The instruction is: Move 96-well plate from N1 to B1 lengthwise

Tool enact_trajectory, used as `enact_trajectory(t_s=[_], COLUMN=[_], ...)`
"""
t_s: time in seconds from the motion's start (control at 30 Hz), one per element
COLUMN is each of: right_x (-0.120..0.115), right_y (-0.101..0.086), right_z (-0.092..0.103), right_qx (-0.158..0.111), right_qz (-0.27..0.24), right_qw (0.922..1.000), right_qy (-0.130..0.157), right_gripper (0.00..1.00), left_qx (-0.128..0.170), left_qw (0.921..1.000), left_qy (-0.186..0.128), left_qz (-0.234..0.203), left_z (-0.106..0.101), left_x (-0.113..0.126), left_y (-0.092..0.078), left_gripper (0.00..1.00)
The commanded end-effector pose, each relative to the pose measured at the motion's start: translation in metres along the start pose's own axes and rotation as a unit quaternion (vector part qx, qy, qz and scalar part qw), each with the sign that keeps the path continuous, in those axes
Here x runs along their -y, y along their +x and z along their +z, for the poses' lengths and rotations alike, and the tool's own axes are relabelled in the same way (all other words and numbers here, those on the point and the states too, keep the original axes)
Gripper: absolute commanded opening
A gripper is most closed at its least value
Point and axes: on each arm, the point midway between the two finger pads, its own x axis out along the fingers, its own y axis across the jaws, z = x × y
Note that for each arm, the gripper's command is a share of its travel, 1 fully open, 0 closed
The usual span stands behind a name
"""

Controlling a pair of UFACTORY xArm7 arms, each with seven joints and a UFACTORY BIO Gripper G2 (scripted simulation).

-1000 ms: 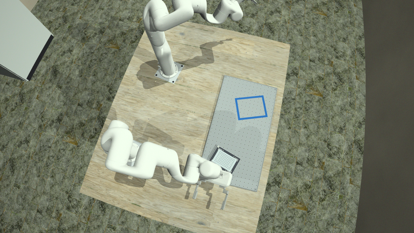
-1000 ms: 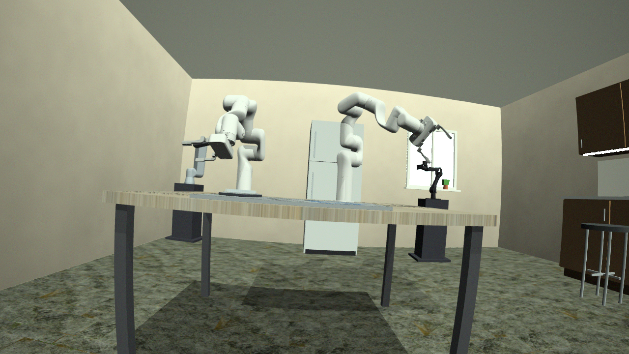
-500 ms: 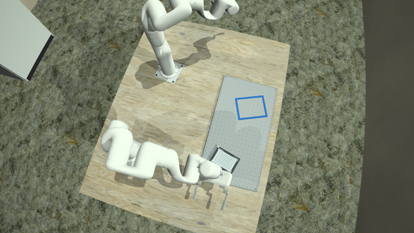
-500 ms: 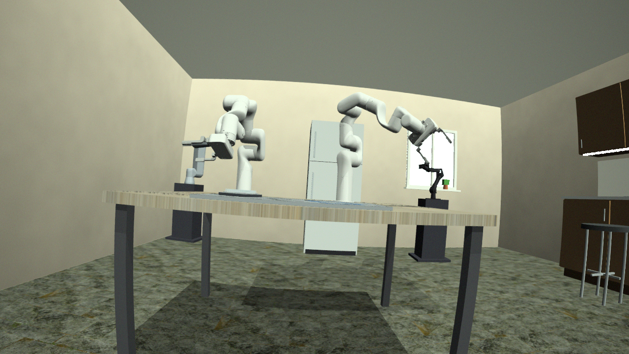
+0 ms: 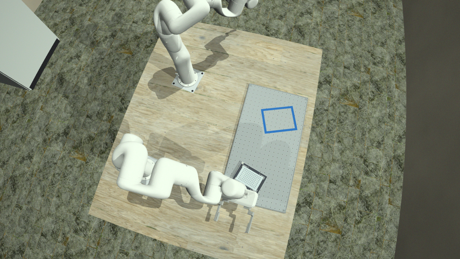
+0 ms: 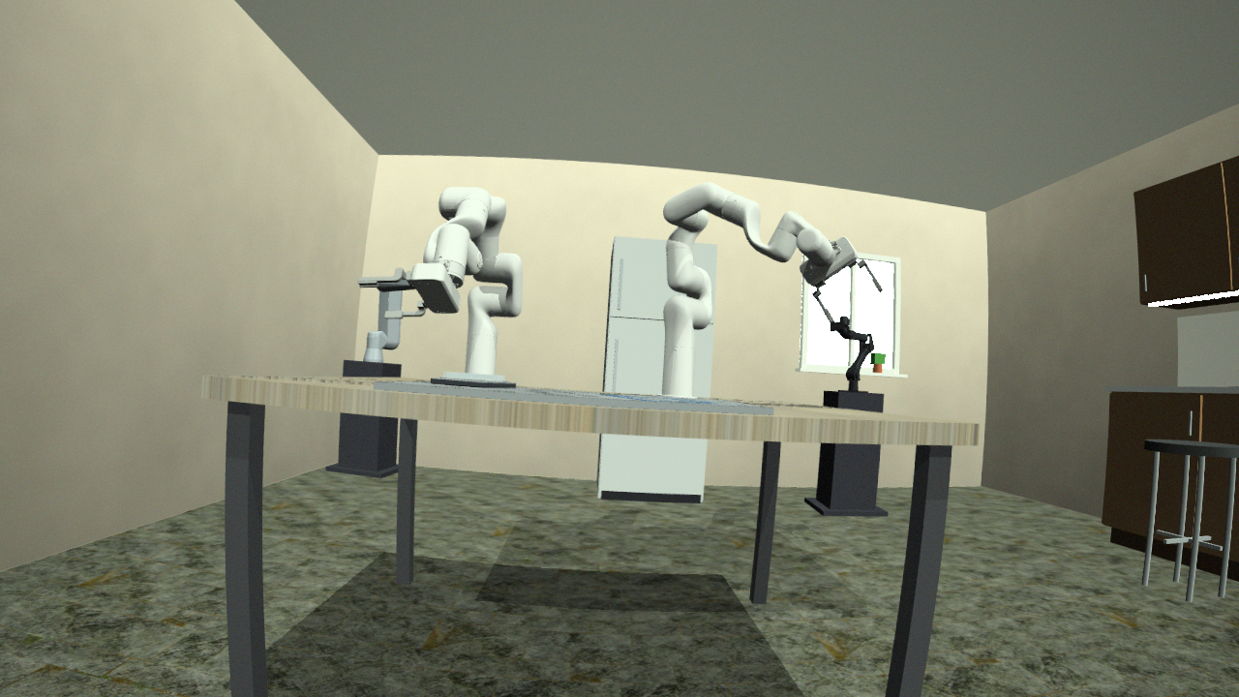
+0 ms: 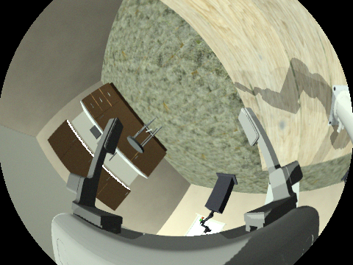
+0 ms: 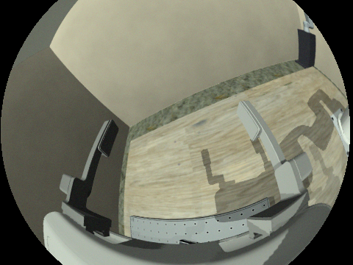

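Pale, gridded 96-well plate (image 5: 250,178) (image 6: 454,377) sits in dark nest (image 5: 263,182) (image 6: 502,383), 5 o'clock in top view. Left claw (image 6: 856,307) (image 7: 179,119) and right claw (image 5: 231,226) (image 6: 375,298) (image 8: 176,119) both released.

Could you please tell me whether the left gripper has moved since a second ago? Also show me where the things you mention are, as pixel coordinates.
Yes. In the exterior view, the left gripper (image 6: 857,307) (image 7: 180,125) has shifted down and slightly towards picture left against the window (image 6: 821,345) (image 7: 217,226).
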Motion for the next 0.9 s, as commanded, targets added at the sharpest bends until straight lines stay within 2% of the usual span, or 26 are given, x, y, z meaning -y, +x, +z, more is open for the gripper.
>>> enact_trajectory(t_s=[0.0,0.27,0.37,0.63,0.83,0.87], right_x=[-0.002,-0.002,-0.002,-0.002,-0.002,-0.002], right_y=[0.0,0.0,0.0,0.0,0.0,0.0], right_z=[0.002,0.002,0.002,0.002,0.002,0.002], right_qx=[0.0,0.0,0.0,0.0,0.0,0.0], right_qz=[0.0,0.0,0.0,0.0,0.0,0.0], right_qw=[1.0,1.0,1.0,1.0,1.0,1.0], right_qy=[0.003,0.003,0.003,0.003,0.003,0.003], right_gripper=[1.0,1.0,1.0,1.0,1.0,1.0], left_qx=[-0.028,-0.071,-0.075,-0.107,-0.124,-0.124], left_qw=[0.9989,0.9909,0.9894,0.9732,0.9576,0.9576], left_qy=[-0.033,-0.098,-0.107,-0.174,-0.223,-0.223], left_qz=[-0.019,-0.059,-0.064,-0.105,-0.134,-0.134], left_z=[-0.03,-0.077,-0.083,-0.118,-0.138,-0.138], left_x=[0.015,0.051,0.056,0.096,0.126,0.126], left_y=[-0.016,-0.043,-0.046,-0.074,-0.093,-0.093], left_gripper=[1.0,1.0,1.0,1.0,1.0,1.0])
